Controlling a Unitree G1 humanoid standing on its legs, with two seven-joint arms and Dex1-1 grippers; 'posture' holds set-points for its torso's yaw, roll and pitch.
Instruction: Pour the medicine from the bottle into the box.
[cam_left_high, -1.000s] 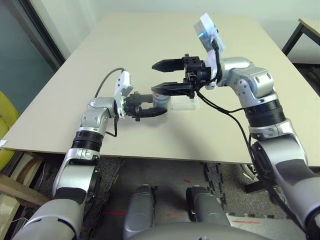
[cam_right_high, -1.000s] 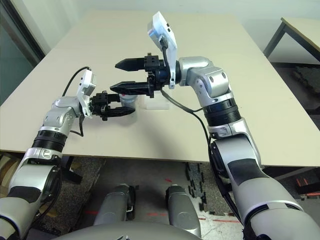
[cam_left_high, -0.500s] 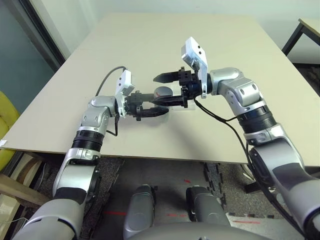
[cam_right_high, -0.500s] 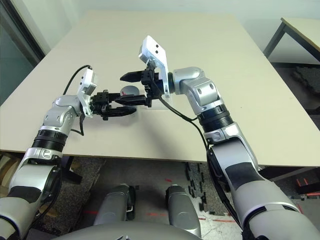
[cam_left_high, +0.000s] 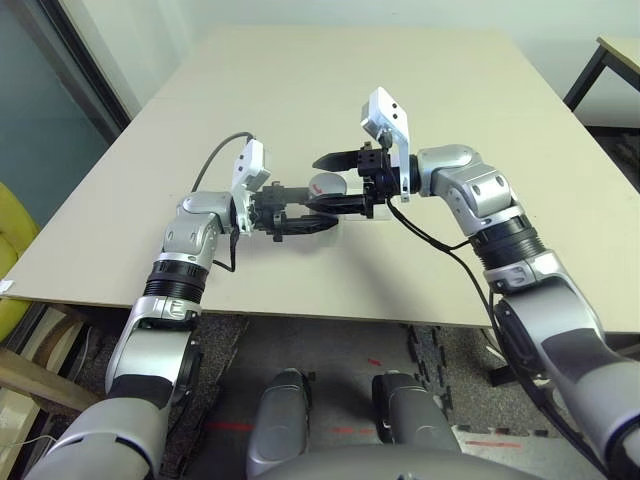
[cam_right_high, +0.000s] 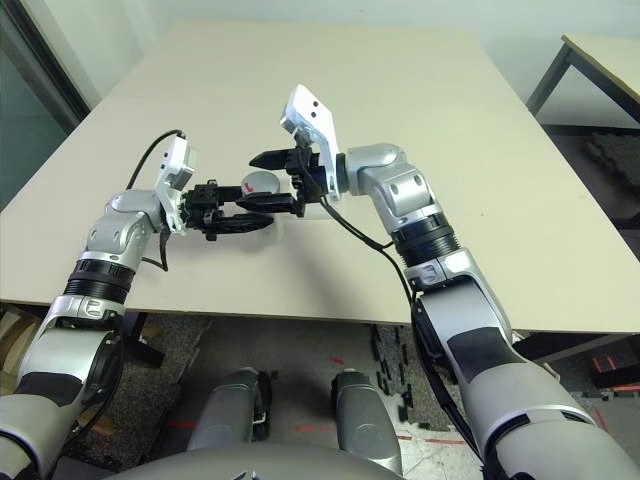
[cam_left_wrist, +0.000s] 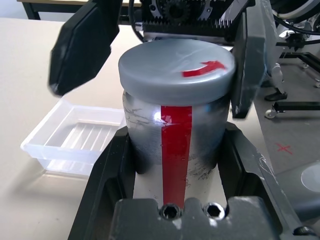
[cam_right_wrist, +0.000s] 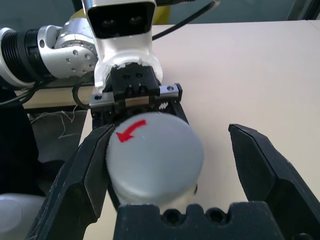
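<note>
While the left tool (cam_left_wrist: 175, 165) clamps the bottle (cam_left_wrist: 175, 145) above the surface (cam_left_high: 300, 90), grey cap (cam_left_wrist: 177, 70) on, right tool (cam_right_wrist: 175, 165) spread around cap, empty clear box (cam_left_wrist: 75, 135) just beside.

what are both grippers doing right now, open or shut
Left gripper: shut on the bottle, which has its cap on.
Right gripper: open, fingers either side of the cap.
</note>
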